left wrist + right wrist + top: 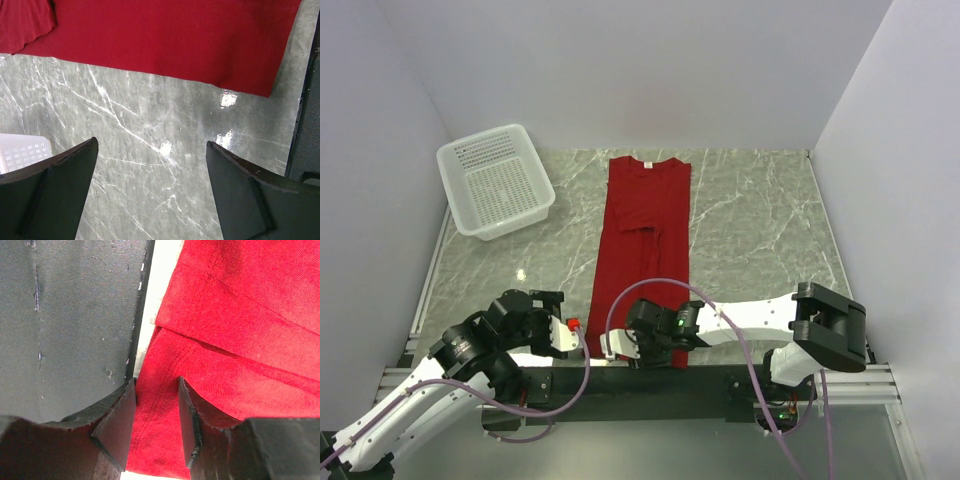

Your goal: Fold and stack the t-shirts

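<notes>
Nearest, at the front edge of the table (pixel 750 230), the left gripper (pixel 151 145) hangs released, jaws wide over bare marble just beside the t-shirt (pixel 645 230); further back on the left sits a white basket (pixel 495 180); the red shirt lies centred as a long narrow strip, sleeves tucked in, collar at the far end; lengthwise folding looks done, while crosswise folding and stacking are not; the right gripper (pixel 156 385) straddles the near hem, jaws half narrowed with cloth between them; whether it pinches yet I cannot tell; from above its arm hides that hem, and only one shirt shows
</notes>
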